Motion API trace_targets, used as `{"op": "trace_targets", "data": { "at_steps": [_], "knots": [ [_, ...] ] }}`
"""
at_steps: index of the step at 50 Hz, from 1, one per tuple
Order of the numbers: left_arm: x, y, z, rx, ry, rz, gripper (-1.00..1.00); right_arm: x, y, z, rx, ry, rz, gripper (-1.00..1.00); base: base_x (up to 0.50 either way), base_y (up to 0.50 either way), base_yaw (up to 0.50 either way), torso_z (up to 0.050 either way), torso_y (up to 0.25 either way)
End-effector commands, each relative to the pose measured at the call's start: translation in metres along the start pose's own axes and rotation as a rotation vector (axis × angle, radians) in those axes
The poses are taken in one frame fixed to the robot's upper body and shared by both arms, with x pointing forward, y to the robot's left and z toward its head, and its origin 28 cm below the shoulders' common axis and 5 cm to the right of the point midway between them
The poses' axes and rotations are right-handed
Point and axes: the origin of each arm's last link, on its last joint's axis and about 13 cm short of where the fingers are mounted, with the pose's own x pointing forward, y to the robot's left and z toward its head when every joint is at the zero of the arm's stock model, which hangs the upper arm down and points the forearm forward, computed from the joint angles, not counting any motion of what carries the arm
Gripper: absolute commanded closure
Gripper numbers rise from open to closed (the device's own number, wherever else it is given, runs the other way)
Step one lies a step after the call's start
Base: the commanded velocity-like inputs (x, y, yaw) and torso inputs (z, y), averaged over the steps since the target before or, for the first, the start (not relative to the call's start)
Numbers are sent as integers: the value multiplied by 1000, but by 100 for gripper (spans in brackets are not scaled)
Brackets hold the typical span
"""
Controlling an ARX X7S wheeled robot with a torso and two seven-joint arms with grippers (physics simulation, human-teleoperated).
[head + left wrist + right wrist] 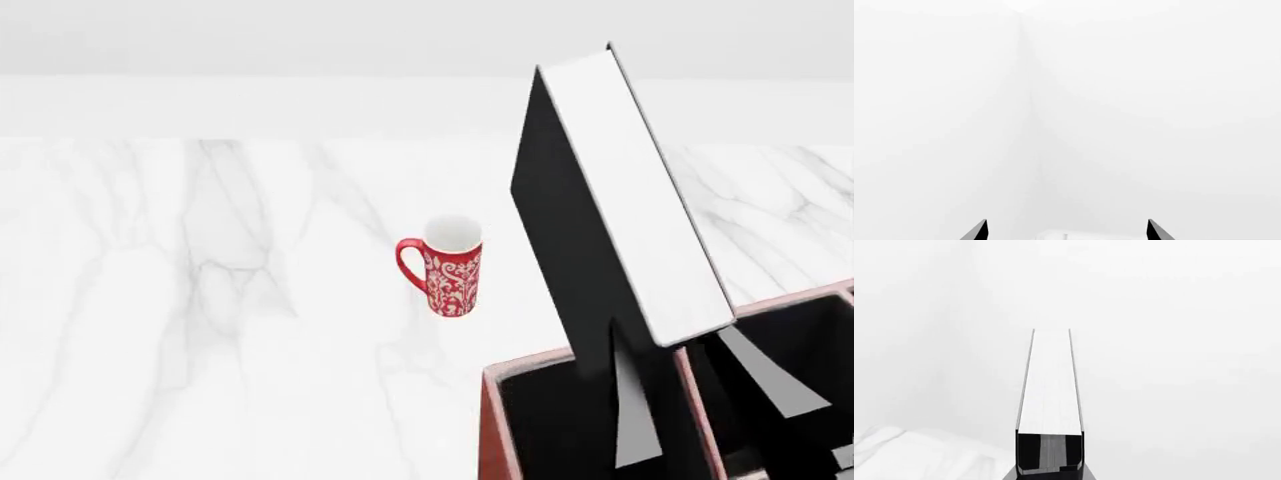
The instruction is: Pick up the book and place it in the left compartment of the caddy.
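Right end effector clamped the book, long axis tilted up and away, above caddy's left compartment.

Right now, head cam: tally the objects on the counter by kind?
book: 1, held tilted above the caddy
mug: 1, red patterned, upright
caddy: 1, reddish-brown, partly out of frame
Total: 3

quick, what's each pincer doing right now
left pincer: open, holding nothing
right pincer: closed on the black book
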Motion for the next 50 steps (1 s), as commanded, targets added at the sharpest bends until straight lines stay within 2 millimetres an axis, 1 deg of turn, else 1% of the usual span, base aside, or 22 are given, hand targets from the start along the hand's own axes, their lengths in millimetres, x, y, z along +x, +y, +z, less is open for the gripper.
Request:
{"op": "trace_targets", "data": {
  "at_steps": [1, 13, 17, 25, 27, 32, 37, 43, 50],
  "knots": [
    [0, 2, 1, 8, -3, 0, -100, -6, -14, 5, -74, -73, -58, 100, 0, 0, 0, 0, 0],
    [-1, 3, 1, 7, -6, 4, -100, -17, -17, -2, -69, -41, -88, 100, 0, 0, 0, 0, 2],
    [-1, 2, 1, 7, -4, 3, -100, -22, -17, -2, -59, -35, -98, 100, 0, 0, 0, 0, 0],
    [-1, 3, 1, 7, -3, 3, -100, -27, -15, -3, -57, -23, -90, 100, 0, 0, 0, 0, 1],
    [-1, 3, 1, 8, -4, 4, -100, -29, -16, -6, -71, -7, -82, 100, 0, 0, 0, 0, 0],
    [-1, 2, 1, 8, -2, 2, -100, -29, -18, -17, -86, 62, -81, 100, 0, 0, 0, 0, 2],
    [-1, 2, 1, 9, -3, 1, -100, -26, -18, -21, -91, 92, -67, 100, 0, 0, 0, 0, 0],
    [0, 2, 1, 9, -3, 0, -100, -22, -18, -31, -100, 148, -46, 100, 0, 0, 0, 2, 2],
    [0, 2, 1, 10, -2, 1, -100, -18, -20, -36, -99, 174, -48, 100, 0, 0, 0, 0, 1]
  ]
}}
